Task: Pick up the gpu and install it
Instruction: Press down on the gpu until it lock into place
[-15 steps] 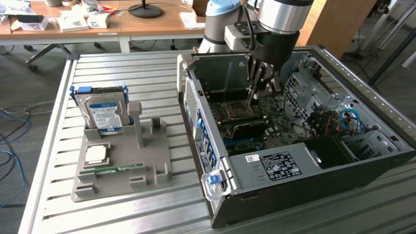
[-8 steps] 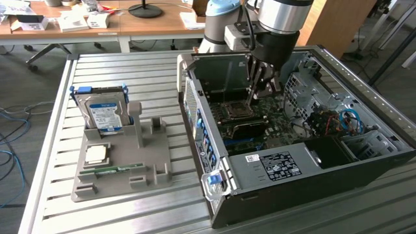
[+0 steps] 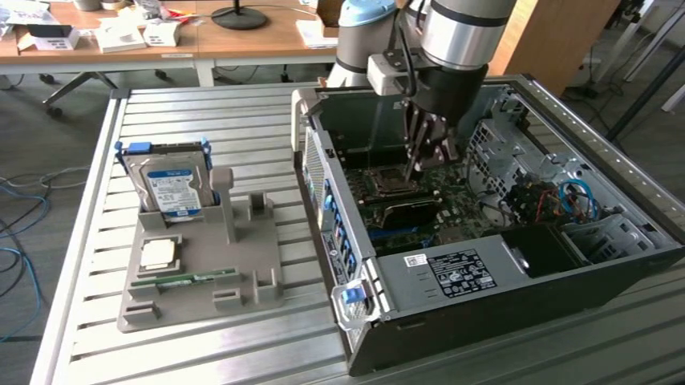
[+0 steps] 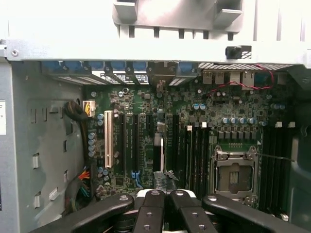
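The gpu (image 3: 410, 210) is a dark card standing on edge in a motherboard slot inside the open computer case (image 3: 599, 265), just on the near side of the CPU socket (image 3: 391, 180). In the wrist view the gpu (image 4: 159, 153) is a thin strip between the black slots. My gripper (image 3: 427, 160) hangs inside the case above the board, its fingers pressed together with nothing seen between them. The wrist view places the gripper (image 4: 164, 194) right over the card's near end, and whether it touches the card is unclear.
A grey holder tray (image 3: 252, 293) on the slatted table at the exterior view's left carries a blue-labelled hard drive (image 3: 172, 188), a square chip (image 3: 159, 254) and a green memory stick (image 3: 192, 279). Case walls, a drive cage (image 3: 503, 136) and red and blue cables (image 3: 567, 200) surround the gripper.
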`<action>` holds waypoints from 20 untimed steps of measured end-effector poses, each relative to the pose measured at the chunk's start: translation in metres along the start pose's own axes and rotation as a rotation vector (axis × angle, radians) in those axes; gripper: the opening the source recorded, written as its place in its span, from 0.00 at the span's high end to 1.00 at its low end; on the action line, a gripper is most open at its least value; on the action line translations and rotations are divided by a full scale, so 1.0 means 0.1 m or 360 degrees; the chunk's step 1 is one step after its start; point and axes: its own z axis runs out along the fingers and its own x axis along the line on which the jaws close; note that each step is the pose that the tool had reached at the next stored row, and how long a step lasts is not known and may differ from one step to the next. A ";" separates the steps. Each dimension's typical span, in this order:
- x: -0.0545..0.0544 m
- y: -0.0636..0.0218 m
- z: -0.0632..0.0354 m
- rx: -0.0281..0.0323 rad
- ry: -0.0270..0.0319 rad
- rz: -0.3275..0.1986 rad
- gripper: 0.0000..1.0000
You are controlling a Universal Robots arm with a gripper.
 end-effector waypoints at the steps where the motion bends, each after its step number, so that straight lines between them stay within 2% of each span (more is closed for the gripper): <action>1: 0.00 0.000 0.020 0.00001 0.00001 0.0000 0.89; 20: 0.00 0.005 0.354 0.00001 0.00014 0.0000 0.89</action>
